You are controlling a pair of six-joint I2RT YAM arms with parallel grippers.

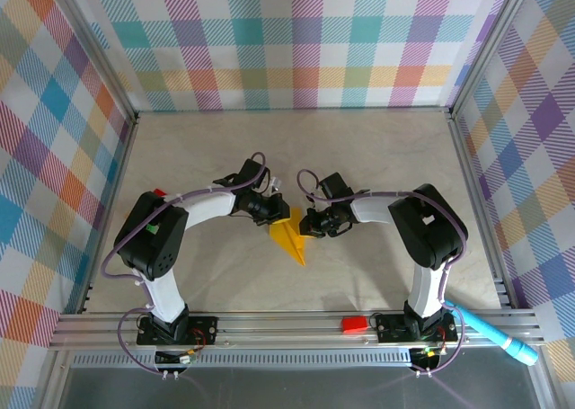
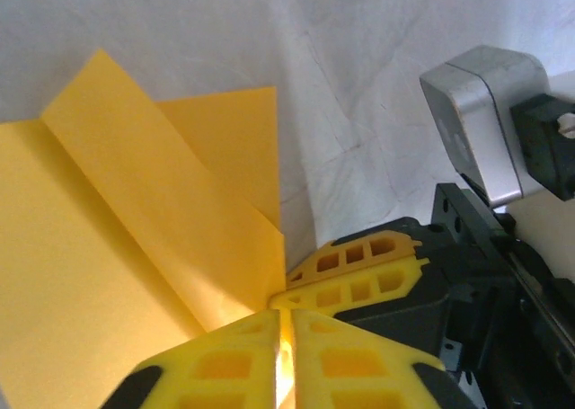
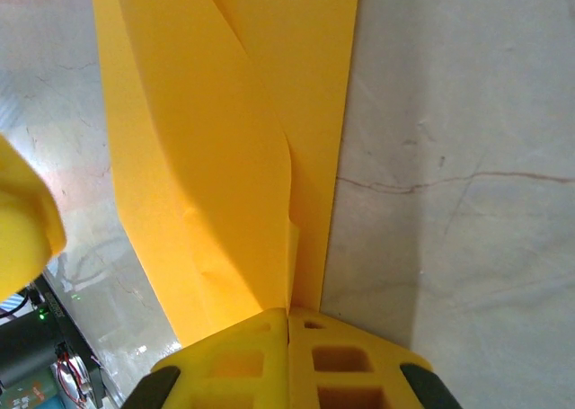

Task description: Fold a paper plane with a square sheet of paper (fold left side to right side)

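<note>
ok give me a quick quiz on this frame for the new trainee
1. True or false: the right gripper is shut on the yellow paper.
2. Where does the light blue pen lie? A: mid-table. B: at the near right corner. C: under the paper.
3. Fill in: the small block nearest the pen is coloured ___.
Key: 1 true; 2 B; 3 red.

Left pincer (image 1: 280,218) and right pincer (image 1: 307,225) flank the paper plane (image 1: 293,243); far table (image 1: 377,148) seems open.
</note>
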